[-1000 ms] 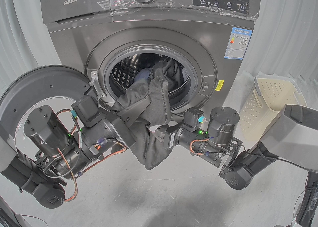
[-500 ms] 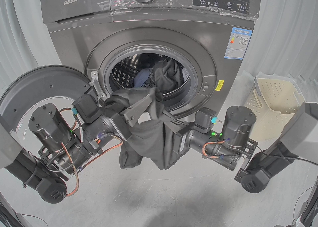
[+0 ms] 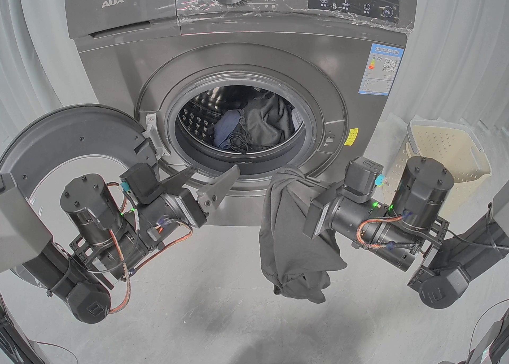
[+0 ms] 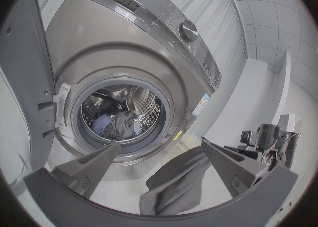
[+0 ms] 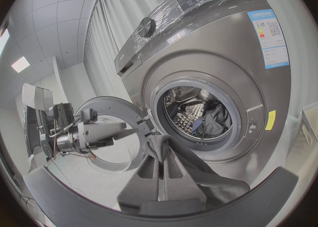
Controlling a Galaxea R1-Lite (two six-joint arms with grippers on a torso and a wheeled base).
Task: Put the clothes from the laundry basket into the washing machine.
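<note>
Below the washing machine door opening, the right claw is clamped on 1 dark grey garment at a bunched top fold. It hangs limp, likely light, soft and floppy, so that bunch suits gripping. The left claw gapes empty just before the opening.

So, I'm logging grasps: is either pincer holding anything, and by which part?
The right pincer is shut on the dark garment, pinching a bunched fold at its top; the rest hangs free. The left pincer is open, holding nothing.
</note>
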